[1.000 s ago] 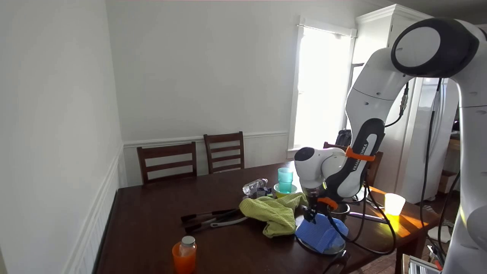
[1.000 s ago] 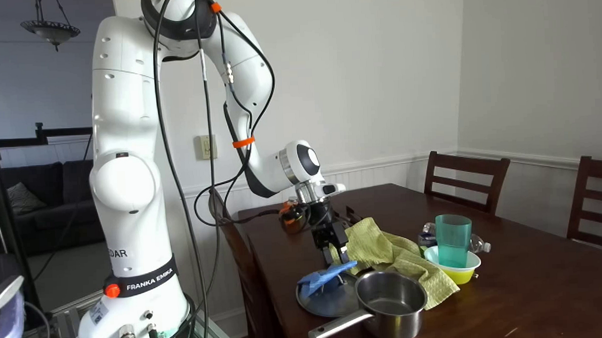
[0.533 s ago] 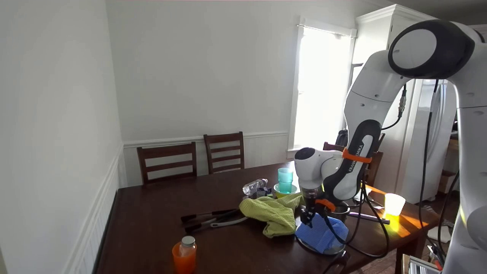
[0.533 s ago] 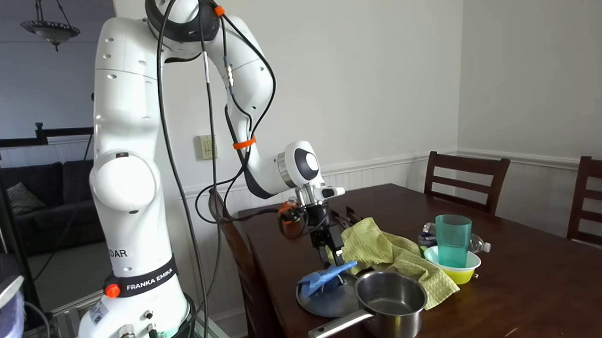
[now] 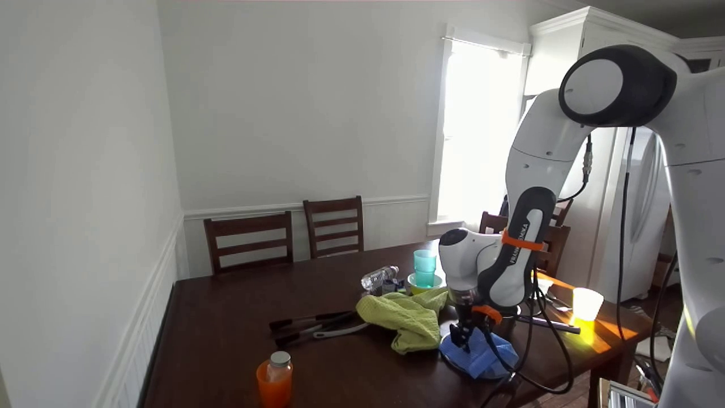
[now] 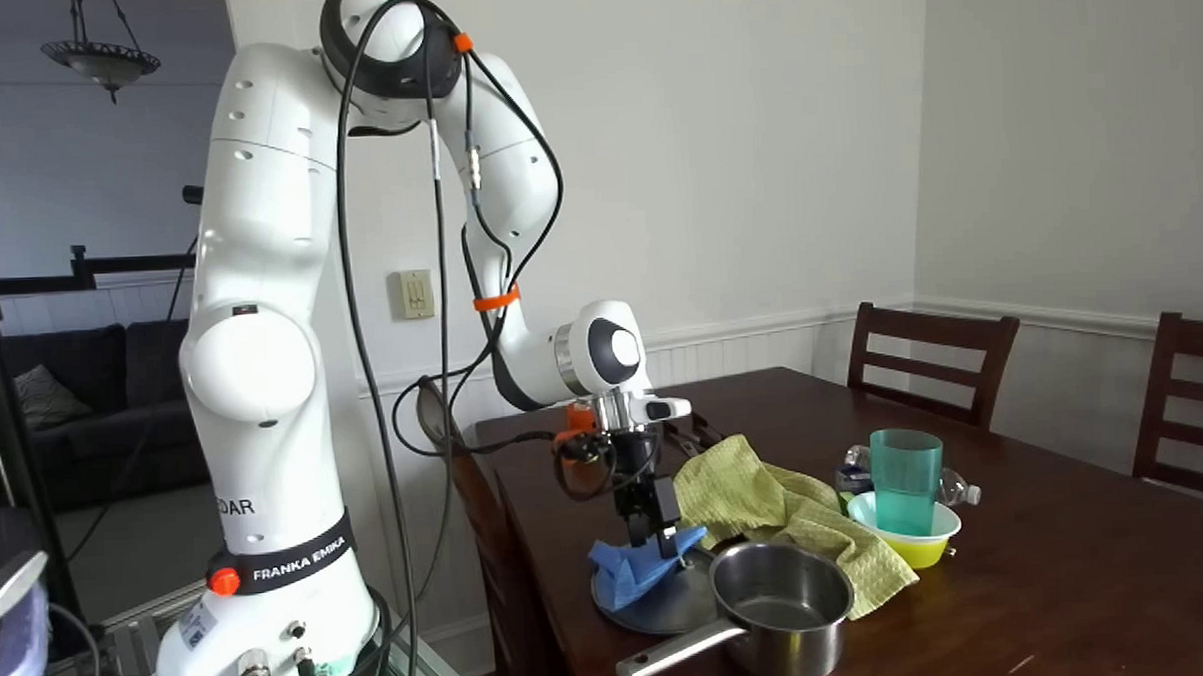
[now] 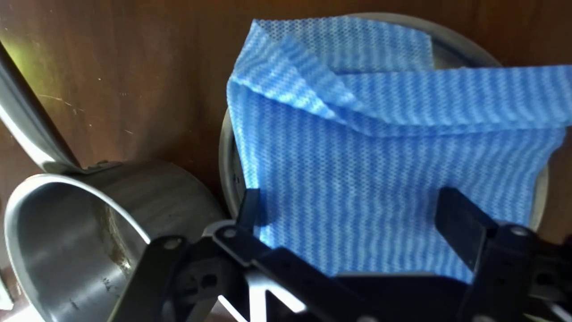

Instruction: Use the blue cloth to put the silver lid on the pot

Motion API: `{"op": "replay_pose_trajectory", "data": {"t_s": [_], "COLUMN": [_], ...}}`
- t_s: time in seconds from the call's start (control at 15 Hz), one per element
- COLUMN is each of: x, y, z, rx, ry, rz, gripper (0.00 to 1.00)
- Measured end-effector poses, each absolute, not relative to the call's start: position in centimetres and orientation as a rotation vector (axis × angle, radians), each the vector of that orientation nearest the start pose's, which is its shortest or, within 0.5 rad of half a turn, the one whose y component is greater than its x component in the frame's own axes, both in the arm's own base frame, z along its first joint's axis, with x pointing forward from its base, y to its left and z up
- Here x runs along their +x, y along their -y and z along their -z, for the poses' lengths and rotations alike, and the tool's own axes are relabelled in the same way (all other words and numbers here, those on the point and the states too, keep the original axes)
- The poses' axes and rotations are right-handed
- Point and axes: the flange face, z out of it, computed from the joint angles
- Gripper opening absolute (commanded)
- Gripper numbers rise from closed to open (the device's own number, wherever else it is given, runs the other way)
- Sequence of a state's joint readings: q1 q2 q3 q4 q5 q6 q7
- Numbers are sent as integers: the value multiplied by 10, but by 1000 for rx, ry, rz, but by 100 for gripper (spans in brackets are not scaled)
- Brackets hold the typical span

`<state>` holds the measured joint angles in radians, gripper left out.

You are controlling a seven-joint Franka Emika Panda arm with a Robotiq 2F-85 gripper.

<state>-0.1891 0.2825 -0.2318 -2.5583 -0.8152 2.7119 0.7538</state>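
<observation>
Over the lid [image 6: 676, 604]: I am lowering the gripper [image 7: 348, 201], jaws standing wide.
Cloth [image 7: 357, 165]: newly creasing; the lid grasp is probably nearing.

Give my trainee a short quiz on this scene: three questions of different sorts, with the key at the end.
1. True or false: the round silver metal lid lies beside the grey cylindrical metal pot, not on it.

2. Multiple choice: how does the black two-fingered pincer stand?
(a) clamped on the pot
(b) open
(c) shut and empty

3. Fill in the missing word: the soft blue fabric cloth lies across part of the ____.

Key
1. True
2. (b)
3. lid
</observation>
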Motion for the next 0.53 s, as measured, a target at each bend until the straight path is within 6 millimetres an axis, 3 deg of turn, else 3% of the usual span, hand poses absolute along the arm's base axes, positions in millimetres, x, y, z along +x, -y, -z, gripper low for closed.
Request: {"op": "replay_pose_trajectory", "data": {"t_s": [0.53], "x": [398], "y": [166], "z": [-134], "rx": [-3409], "ry": [-703], "rz": [-91], "gripper": [18]}}
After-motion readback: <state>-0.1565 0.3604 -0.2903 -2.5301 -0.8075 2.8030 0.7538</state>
